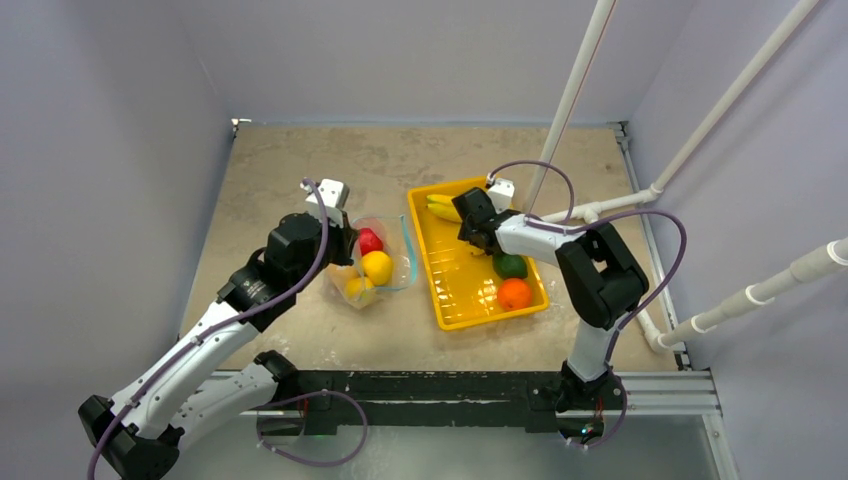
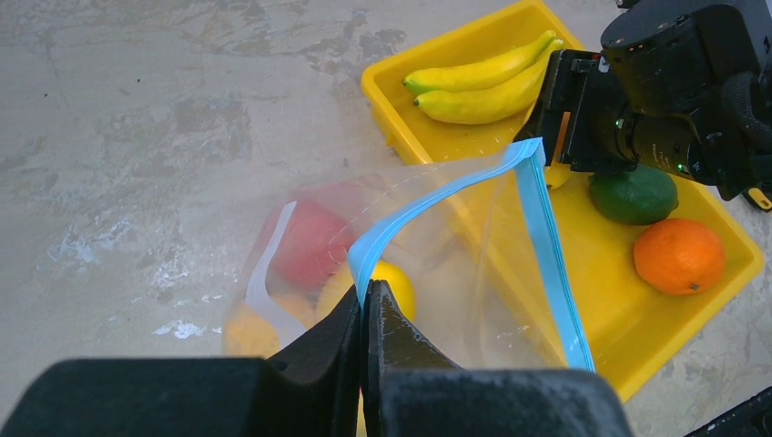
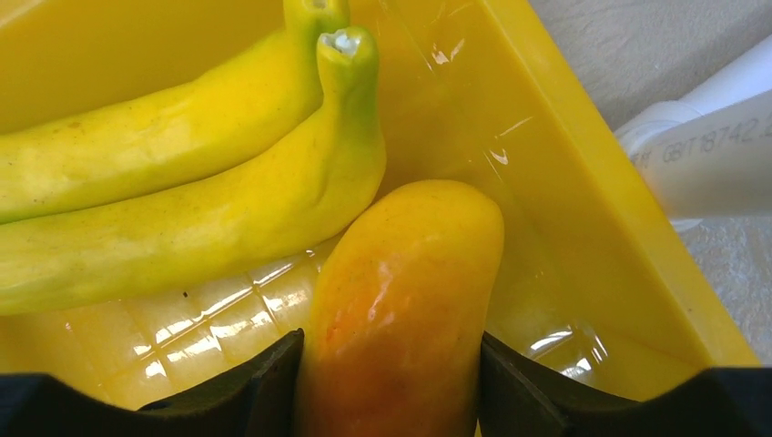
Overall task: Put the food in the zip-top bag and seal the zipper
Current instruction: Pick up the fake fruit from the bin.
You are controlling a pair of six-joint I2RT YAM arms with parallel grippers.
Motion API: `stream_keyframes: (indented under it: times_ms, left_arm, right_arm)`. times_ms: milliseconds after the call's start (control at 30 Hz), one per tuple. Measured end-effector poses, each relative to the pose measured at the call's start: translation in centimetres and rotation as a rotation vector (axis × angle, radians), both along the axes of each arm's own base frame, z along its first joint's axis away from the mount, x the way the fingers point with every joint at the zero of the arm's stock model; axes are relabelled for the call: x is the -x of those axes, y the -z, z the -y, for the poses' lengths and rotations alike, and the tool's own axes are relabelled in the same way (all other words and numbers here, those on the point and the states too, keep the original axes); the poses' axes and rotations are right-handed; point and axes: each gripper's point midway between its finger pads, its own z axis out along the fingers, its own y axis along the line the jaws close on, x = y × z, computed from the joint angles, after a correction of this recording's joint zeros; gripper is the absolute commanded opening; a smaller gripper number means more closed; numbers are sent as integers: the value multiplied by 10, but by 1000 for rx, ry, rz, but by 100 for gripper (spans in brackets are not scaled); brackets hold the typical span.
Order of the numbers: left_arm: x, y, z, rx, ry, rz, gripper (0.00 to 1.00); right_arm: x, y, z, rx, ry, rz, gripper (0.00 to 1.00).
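Partway, I judge — left gripper (image 2: 364, 309) pinches the zipper (image 2: 551, 246), some fruits (image 2: 309, 241) in the zip-top bag (image 2: 437, 264), right gripper (image 3: 391, 364) clamps a mango (image 3: 401, 273) in the tray (image 1: 425, 262) — bananas (image 2: 482, 82), lime (image 2: 634, 194), orange (image 2: 678, 255) and sealing remain.

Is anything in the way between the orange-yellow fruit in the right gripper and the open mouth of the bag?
Only the yellow tray's wall facing the bag, which the fruit must clear. The bananas lie beside it, off the path. The left gripper holds the zipper up.

Bananas (image 3: 182, 200) and tray wall (image 3: 583, 182) crowd the right pincer (image 3: 391, 391) around the mango (image 3: 401, 291).
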Motion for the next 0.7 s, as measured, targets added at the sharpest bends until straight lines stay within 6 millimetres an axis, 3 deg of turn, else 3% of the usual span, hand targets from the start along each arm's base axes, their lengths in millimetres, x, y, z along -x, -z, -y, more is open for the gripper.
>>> stream_keyframes:
  times_ms: [367,533,700]
  left_arm:
    - [0,-2,-4,-3,-20,8,0]
    - [-1,-2,-5,-5,-23,9,0]
    - [-1,-2,-5,-6,-26,9,0]
  right_arm:
    - [-5,-5,-9,-28,-40,24,9]
    - [-4,-23,-11,-50,-68,52,3]
    - [-7,-72,-17,-117,-97,149,1]
